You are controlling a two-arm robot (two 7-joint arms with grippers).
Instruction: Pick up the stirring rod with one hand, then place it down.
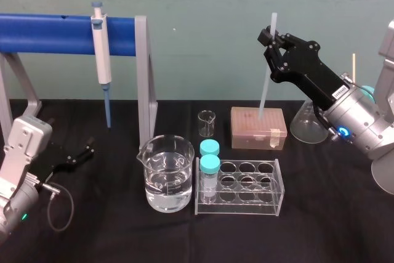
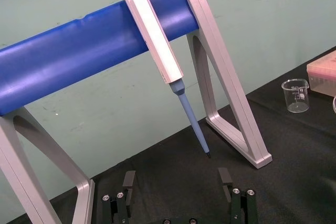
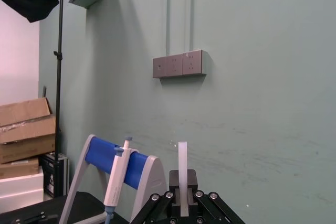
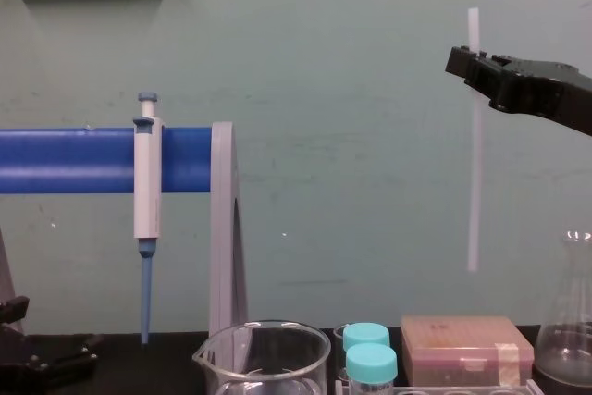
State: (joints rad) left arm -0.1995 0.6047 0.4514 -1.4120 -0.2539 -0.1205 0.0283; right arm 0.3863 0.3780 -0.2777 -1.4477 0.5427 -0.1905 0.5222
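The stirring rod [image 1: 265, 87], thin, straight and milky-clear, is held nearly upright in the air over the pink box [image 1: 258, 129]. In the chest view its lower end is seen clear above the box lid. It is pinched near its top by the right claw [image 1: 271, 40], whose long black jaws are closed tight on it, with a short stub left above. Open air is left all round the rod's lower length. A glass flask [image 1: 308, 124] is set just right of the box and a small beaker [image 1: 207, 122] just left. Nearer than the box are a clear rack [image 1: 243, 188] with two teal-capped tubes [image 1: 210, 165] and a big beaker [image 1: 165, 175] of water. Far left of the box, a pipette [image 1: 102, 53] is hung on a blue bar [image 1: 49, 34]. The left claw [image 1: 75, 156] is parked low over the black cloth [image 1: 320, 214], its jaws spread wide and nothing held.
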